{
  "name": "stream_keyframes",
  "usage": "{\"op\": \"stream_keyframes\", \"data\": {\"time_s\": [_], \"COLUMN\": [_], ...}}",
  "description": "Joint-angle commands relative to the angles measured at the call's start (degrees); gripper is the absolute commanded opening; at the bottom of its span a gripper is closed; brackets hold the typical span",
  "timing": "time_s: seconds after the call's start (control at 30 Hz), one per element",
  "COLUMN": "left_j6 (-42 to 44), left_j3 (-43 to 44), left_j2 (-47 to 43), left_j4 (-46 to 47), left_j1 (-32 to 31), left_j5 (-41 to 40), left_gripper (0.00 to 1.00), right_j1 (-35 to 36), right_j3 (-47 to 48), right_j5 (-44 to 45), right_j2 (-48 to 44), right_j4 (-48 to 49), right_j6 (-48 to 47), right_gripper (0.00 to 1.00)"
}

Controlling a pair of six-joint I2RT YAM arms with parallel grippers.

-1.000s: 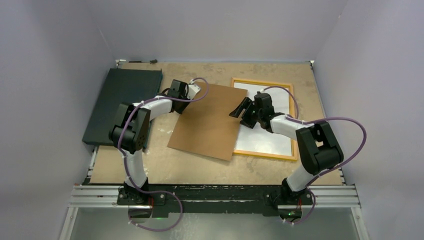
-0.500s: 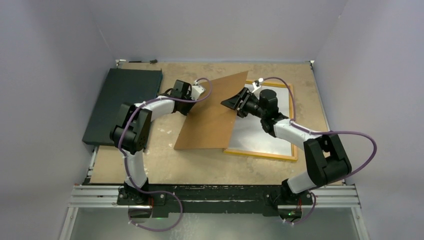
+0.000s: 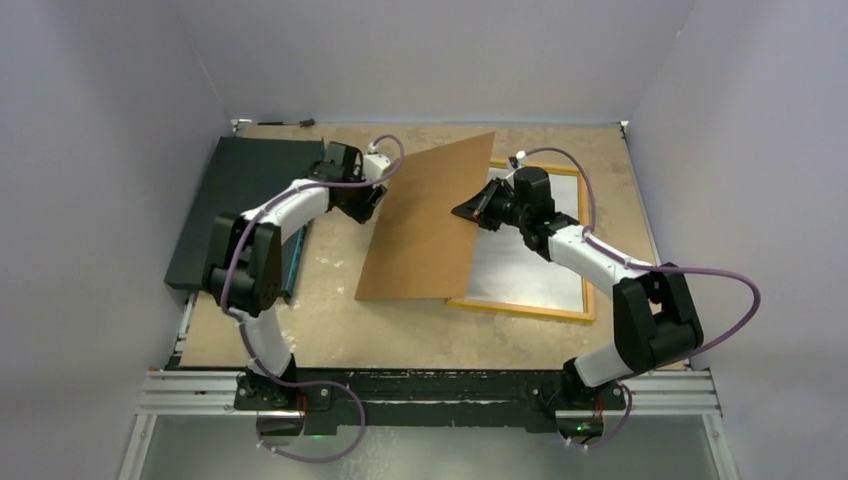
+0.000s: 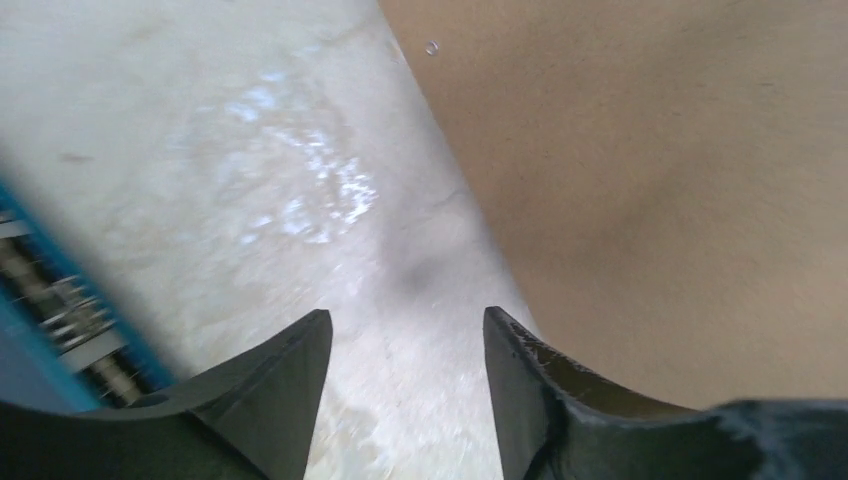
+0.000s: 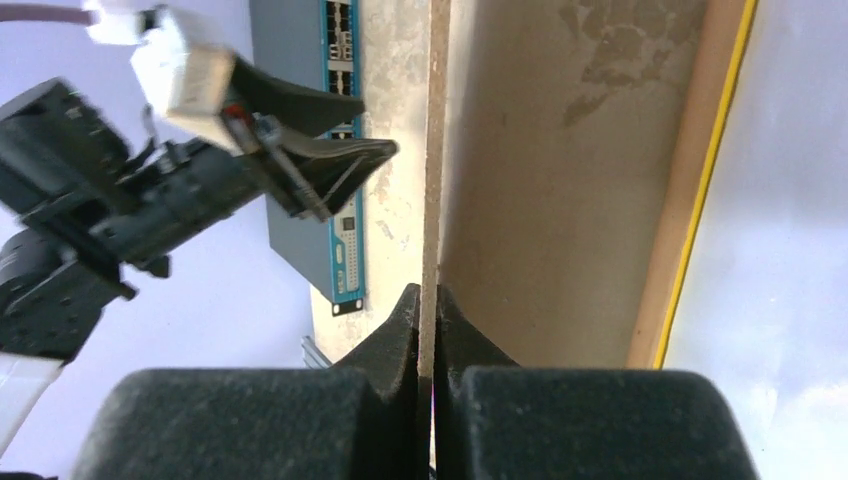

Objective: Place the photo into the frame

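Top external view: right gripper [image 3: 463, 212] clamped on the tilted brown board's [image 3: 425, 230] right edge; left gripper [image 3: 368, 198] open beside its left edge, holding nothing; frame [image 3: 520, 308] flat on the table [image 3: 330, 320], pale sheet [image 3: 530, 270] inside, partly hidden by the board.

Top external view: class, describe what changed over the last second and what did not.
The backing board tilted up further. The right fingers closed on its right edge; the left fingers let go and drew back left. The frame and dark slab stayed put.
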Motion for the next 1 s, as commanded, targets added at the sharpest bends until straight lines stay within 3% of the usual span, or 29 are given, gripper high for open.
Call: {"op": "stream_keyframes", "data": {"time_s": [0.0,0.1,0.17,0.3,0.43,0.53,0.83,0.97], "left_j6": [6.05,13.98,20.15,30.27,38.59,40.02,46.72,49.05], "left_j3": [3.23,0.06,0.61,-4.05,-10.11,-12.89,-23.4,-29.33], "left_j2": [-14.03,-23.86,-26.53,-35.65,-45.38,-48.41,-54.63,-55.16], "left_j4": [-1.62,-4.47,-11.59,-18.82,-20.19,-16.99,-4.25,9.41], "left_j1": [1.43,1.48,1.48,-0.53,-11.05,-15.92,-17.77,-17.93], "left_j5": [7.42,15.99,21.12,24.47,15.57,8.95,0.14,-8.29], "left_gripper": [0.6,0.65,0.72,0.77,0.79,0.79,0.74,0.61], "right_j1": [0.3,0.28,0.28,0.24,0.21,0.22,0.21,0.3], "right_j3": [6.32,8.53,10.7,16.86,20.29,21.04,21.04,19.61], "right_j5": [0.31,0.75,0.36,-1.36,-2.8,-3.88,-5.21,-5.96], "right_j2": [-1.0,0.21,1.28,4.87,6.52,6.46,5.25,4.69], "right_j4": [1.55,2.68,4.06,3.83,5.72,8.16,10.96,12.49], "right_j6": [0.77,5.53,7.52,11.1,15.29,18.23,22.57,24.21], "right_gripper": [0.0,0.0,0.0,0.0,0.0,0.0,0.0,0.0]}}
